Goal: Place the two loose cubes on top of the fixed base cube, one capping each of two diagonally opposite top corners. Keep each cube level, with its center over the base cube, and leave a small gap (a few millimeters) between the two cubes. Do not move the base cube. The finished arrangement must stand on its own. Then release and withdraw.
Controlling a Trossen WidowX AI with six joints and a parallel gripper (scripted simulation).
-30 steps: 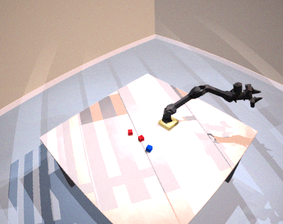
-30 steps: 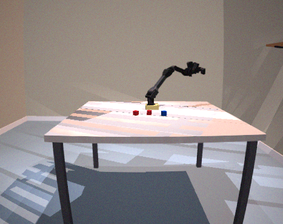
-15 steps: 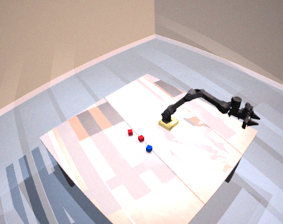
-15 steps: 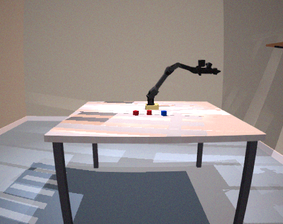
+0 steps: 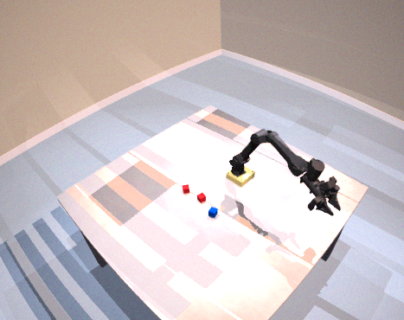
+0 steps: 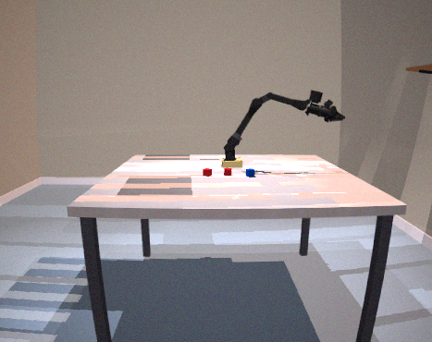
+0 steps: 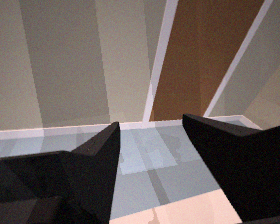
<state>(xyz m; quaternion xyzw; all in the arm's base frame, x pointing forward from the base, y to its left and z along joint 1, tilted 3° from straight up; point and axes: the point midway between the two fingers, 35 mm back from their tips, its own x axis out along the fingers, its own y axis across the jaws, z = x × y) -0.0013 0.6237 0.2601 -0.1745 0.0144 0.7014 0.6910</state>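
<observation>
The robot is showing one slender arm (image 5: 284,151) (image 6: 251,116) in matte black and charcoal, its long, narrow links joining at chunkier, angular joints. A squat yellow base plate (image 5: 243,182) (image 6: 238,164) is sitting under the black foot, small dark spots marking its top in the top view. Near the far end, a dark, blocky drum-like housing (image 5: 316,168) (image 6: 315,96) is standing out from the arm. The end effector (image 5: 330,210) (image 6: 343,117) (image 7: 151,122) is carrying smaller black lumps and two black, wedge-shaped fingers, their flat faces tapering to points. Finer markings are staying too small to read.
</observation>
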